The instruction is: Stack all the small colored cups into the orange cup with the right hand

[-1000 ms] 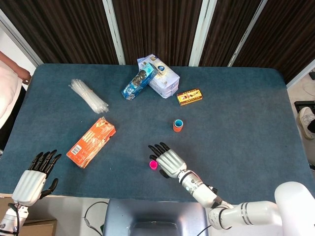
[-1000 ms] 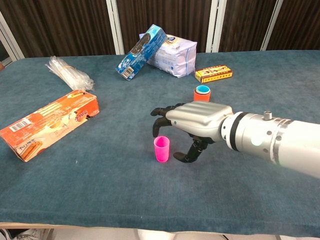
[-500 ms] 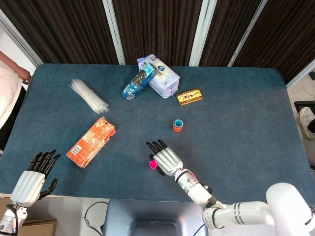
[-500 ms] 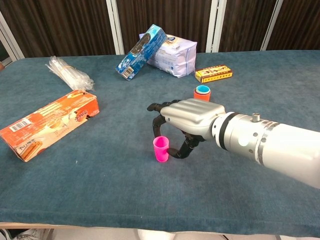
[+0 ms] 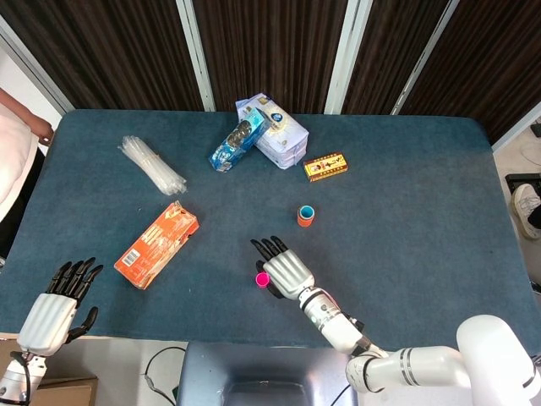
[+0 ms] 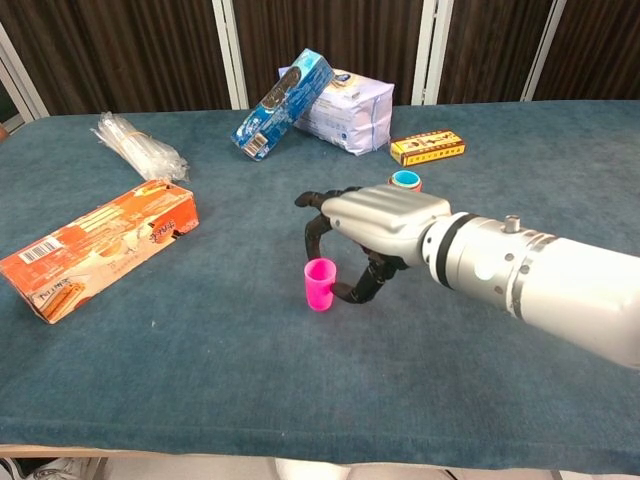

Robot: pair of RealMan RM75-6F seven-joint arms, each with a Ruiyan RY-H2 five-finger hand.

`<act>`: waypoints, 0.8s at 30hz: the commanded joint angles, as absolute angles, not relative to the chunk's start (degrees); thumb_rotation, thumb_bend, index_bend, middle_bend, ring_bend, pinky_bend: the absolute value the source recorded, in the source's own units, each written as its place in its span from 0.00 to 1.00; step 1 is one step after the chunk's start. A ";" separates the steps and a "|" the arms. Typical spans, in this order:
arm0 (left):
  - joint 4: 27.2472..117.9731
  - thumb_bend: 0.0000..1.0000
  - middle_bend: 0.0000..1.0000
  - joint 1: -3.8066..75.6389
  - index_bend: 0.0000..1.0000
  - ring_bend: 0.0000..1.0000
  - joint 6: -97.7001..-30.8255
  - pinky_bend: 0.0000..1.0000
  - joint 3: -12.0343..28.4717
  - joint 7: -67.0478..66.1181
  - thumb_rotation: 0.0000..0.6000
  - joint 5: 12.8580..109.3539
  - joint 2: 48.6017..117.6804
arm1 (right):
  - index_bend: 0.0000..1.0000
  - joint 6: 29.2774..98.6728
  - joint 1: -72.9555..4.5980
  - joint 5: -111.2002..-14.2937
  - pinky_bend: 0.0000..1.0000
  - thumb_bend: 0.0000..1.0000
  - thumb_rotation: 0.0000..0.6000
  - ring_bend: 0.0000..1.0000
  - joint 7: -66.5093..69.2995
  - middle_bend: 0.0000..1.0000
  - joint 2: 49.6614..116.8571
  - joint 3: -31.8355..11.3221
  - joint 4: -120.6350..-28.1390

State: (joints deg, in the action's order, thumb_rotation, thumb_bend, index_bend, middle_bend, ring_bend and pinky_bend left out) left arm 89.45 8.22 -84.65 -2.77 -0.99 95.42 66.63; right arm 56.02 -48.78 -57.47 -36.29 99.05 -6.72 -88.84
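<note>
The task looks partly done: a blue cup already sits in the orange cup beyond the right hand, whose fingers pinch the upright pink cup beneath them, not yet carried over.

You have three small cups: one pink cup, one orange cup holding one blue cup; three boxes, two bags.

Orange cup mostly behind robot hand
</note>
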 commanded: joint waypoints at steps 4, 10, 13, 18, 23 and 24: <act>89.42 0.46 0.00 8.19 0.00 0.00 -84.51 0.05 -2.73 -1.03 1.00 95.21 66.64 | 0.62 61.15 -47.42 -59.87 0.00 0.50 1.00 0.00 -30.06 0.07 96.59 -12.75 -88.56; 89.56 0.46 0.00 8.37 0.00 0.00 -83.93 0.05 -2.72 -1.75 1.00 95.04 66.93 | 0.62 63.45 -47.62 -55.18 0.00 0.50 1.00 0.00 -29.86 0.07 94.87 -19.09 -81.59; 89.51 0.46 0.00 8.60 0.00 0.00 -83.31 0.05 -2.64 -2.01 1.00 94.71 67.13 | 0.63 62.14 -47.87 -51.55 0.00 0.50 1.00 0.00 -30.63 0.07 94.20 -20.36 -79.02; 89.42 0.46 0.00 8.99 0.00 0.00 -82.33 0.05 -2.53 -2.44 1.00 94.23 67.48 | 0.63 59.97 -48.17 -49.72 0.00 0.50 1.00 0.00 -29.79 0.08 94.48 -20.14 -75.86; 89.32 0.46 0.00 9.16 0.00 0.00 -81.91 0.05 -2.41 -2.64 1.00 93.83 67.67 | 0.63 58.70 -48.81 -49.22 0.00 0.50 1.00 0.00 -30.11 0.08 95.70 -19.26 -73.34; 89.33 0.46 0.00 9.16 0.00 0.00 -81.94 0.05 -2.40 -2.63 1.00 93.82 67.66 | 0.63 58.57 -48.94 -49.29 0.00 0.50 1.00 0.00 -30.18 0.08 95.95 -19.07 -72.99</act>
